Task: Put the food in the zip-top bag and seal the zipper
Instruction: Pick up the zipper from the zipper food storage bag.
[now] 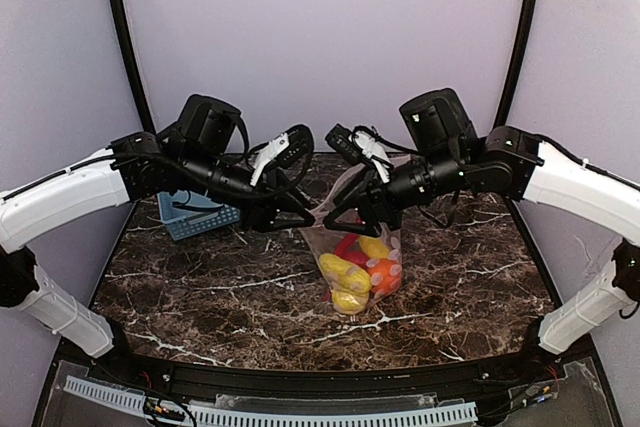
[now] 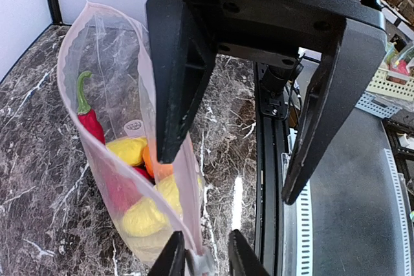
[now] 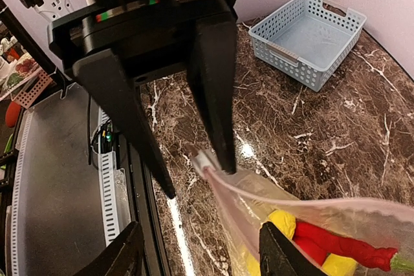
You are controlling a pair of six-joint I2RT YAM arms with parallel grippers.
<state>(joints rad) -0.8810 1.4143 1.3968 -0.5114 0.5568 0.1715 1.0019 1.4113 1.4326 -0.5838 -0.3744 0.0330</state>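
- The dark marbled surface point(image 1: 200, 287) lay inside pale lilac walls point(image 1: 320, 47).
- Nearest the arm bases, mid-surface, sat the zip-top bag point(image 2: 107, 75), with the food point(image 1: 350, 272) already inside.
- At its mouth the zipper point(image 3: 310, 203) ran crosswise between the arms, with the white slider point(image 3: 204, 159) at the left-arm end.
- The left gripper point(image 3: 198, 179) was nearer the slider, its fingers a little apart on either side and not pinching.
- The right gripper point(image 2: 226, 180) was released, spread wide at the mouth and holding nothing.
- Farthest back stood the basket point(image 3: 291, 63).
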